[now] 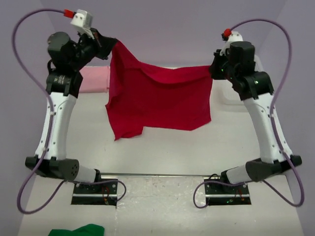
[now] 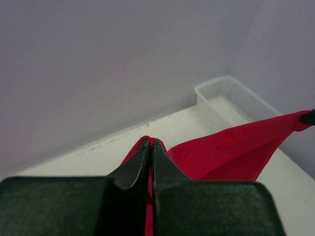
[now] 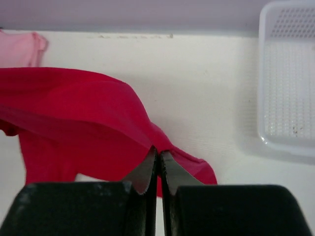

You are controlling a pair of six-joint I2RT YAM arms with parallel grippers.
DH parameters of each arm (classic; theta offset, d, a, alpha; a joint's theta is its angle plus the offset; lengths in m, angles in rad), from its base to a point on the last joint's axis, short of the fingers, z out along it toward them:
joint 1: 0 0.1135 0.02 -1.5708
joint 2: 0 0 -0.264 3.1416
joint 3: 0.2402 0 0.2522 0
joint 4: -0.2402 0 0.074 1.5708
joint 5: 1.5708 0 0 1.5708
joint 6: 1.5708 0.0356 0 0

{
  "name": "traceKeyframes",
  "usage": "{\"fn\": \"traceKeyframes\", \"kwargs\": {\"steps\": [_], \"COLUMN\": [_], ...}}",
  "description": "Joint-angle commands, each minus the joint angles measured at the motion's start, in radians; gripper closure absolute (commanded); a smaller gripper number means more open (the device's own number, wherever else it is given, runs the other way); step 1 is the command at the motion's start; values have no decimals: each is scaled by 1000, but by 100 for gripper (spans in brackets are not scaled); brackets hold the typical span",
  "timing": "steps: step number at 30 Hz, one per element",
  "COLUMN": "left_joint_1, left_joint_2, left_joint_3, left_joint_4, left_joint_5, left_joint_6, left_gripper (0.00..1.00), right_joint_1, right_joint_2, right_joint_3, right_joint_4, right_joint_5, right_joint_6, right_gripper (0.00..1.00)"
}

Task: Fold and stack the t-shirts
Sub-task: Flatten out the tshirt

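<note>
The crimson red t-shirt (image 1: 160, 98) hangs in the air above the table, stretched between both grippers. My left gripper (image 1: 112, 48) is shut on its upper left corner, and red cloth shows between the fingers in the left wrist view (image 2: 150, 142). My right gripper (image 1: 211, 69) is shut on its upper right corner, also seen in the right wrist view (image 3: 159, 151). The shirt's lower edge hangs down toward the table. The pale pink t-shirt (image 1: 94, 78) lies folded at the back left, partly behind my left arm; its edge shows in the right wrist view (image 3: 19, 46).
A white mesh basket (image 3: 288, 73) stands at the back right, behind my right arm; it also shows in the left wrist view (image 2: 231, 101). A green cloth (image 1: 78, 230) lies at the near left edge. Purple cables loop beside both arms.
</note>
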Motion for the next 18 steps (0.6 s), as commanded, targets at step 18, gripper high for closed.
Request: {"fn": "traceKeyframes", "kwargs": {"steps": [18], "left_joint_1": [-10], "left_joint_2": [-490], "left_joint_3": [343], "left_joint_4": [-205], "left_joint_5": [27], "left_joint_6": [86], "left_gripper": [100], "right_joint_1": [106], "right_joint_2": [-540], "right_joint_3": [216], "right_joint_4": [-199], "right_joint_5": [-309], "right_joint_6": [-22], "right_gripper": [100]}}
